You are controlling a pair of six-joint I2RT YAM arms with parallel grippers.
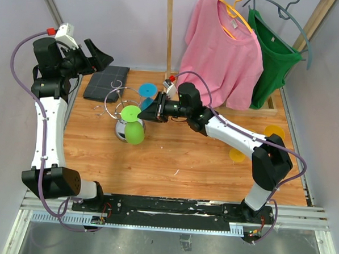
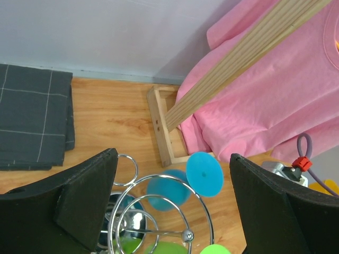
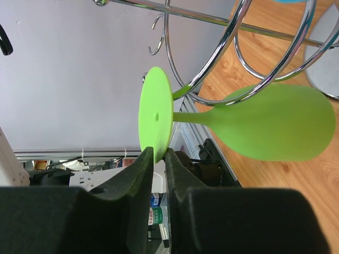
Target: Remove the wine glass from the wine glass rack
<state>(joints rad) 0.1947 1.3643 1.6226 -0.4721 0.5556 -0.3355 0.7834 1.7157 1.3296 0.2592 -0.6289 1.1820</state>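
A pale wooden table (image 1: 185,156) carries a small wine glass rack (image 1: 120,131), which serves as the landmark here. Behind and to the right of the rack hang a soft pink shirt (image 1: 218,55) and a green shirt (image 1: 273,53). A folded dark checked cloth (image 1: 106,83) lies behind the rack, to its left.

The rack is shiny chrome, with a domed base and thin looping wire arms. A lime green wine glass (image 3: 275,124) hangs bowl-down from its near side, its stem through a wire loop and its flat round foot on top. A blue glass (image 2: 204,173) hangs on the rack's far side.

The green glass looks matte and opaque, likely plastic, so probably light, a little flexible and not brittle. The thin stem and foot edge are the natural holds.

The right gripper (image 3: 159,153), just right of the rack, pinches the foot's rim. The left gripper (image 2: 172,156), spread wide, hovers behind and above the rack.
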